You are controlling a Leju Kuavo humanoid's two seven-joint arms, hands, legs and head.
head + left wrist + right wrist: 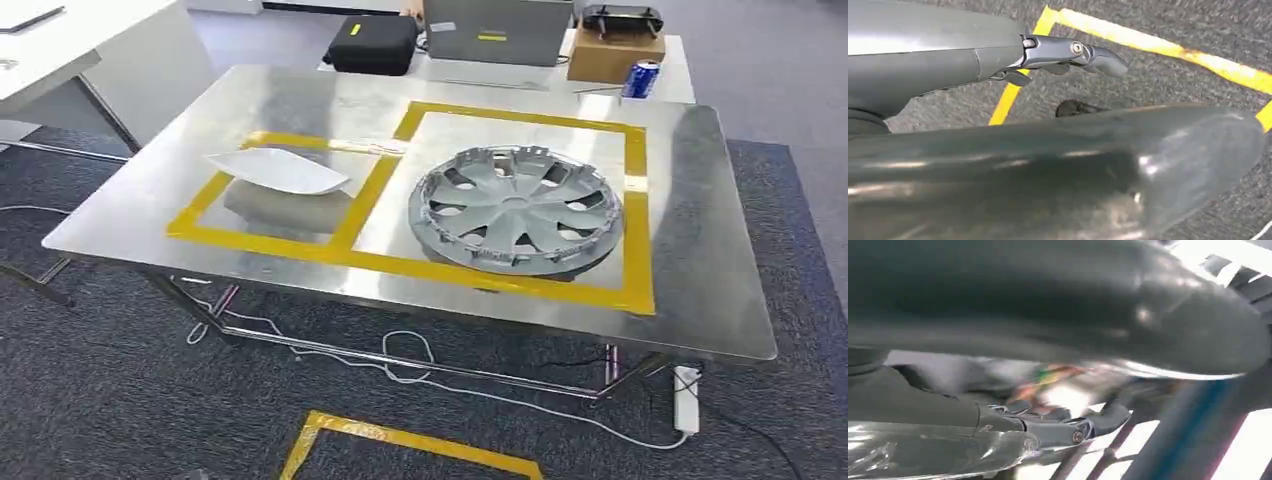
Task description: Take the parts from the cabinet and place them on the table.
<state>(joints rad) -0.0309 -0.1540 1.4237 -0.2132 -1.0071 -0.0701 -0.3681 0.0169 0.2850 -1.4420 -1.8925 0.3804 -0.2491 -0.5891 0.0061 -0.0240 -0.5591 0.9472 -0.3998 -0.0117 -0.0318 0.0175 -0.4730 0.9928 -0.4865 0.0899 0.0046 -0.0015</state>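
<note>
hubcap (517, 208) and white panel (277, 170) lie inside taped boxes marking their spots on the table (700, 270); left hand (1068, 52) empty with fingers extended; right hand (1068, 427) grip unclear.

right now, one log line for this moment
wheel cover in right taped box | white part in left box | left hand empty, over floor | right hand unclear

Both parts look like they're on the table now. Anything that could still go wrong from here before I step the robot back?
The wheel cover nearly fills its yellow-taped box, its rim close to the tape nearest the robot, so a bump to the table might push it over the line. Cables and a power strip lie on the carpet under the table, possibly a snag for the feet. The white curved panel looks light and could slide.
</note>
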